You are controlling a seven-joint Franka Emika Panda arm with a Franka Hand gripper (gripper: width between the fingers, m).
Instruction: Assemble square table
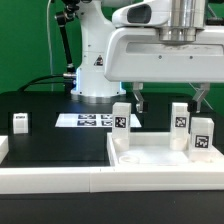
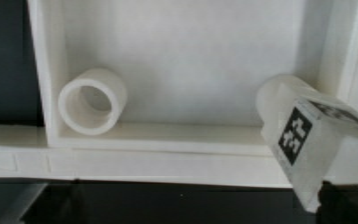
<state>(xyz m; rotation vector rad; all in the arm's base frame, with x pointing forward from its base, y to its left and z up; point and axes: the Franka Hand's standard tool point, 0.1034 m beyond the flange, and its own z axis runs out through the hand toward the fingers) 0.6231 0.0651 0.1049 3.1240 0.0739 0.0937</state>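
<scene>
Square table [image 1: 160,160] slab sits at the bench's near edge, toward its corner on the exterior view's right, rim up. Three legs stand upright on it; fourth leg [image 1: 20,122] lies alone on its side, well apart toward the opposite edge. My end effector [image 1: 168,100] hangs right above the slab. Fingers look spread; holding nothing visible. Wrist view: slab socket [image 2: 91,100] below, tagged leg [image 2: 318,125] beside.

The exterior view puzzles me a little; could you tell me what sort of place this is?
Most likely a robotics lab bench: a green backdrop, a black work surface with the marker board, and tagged white table legs beside the arm's gripper.
</scene>
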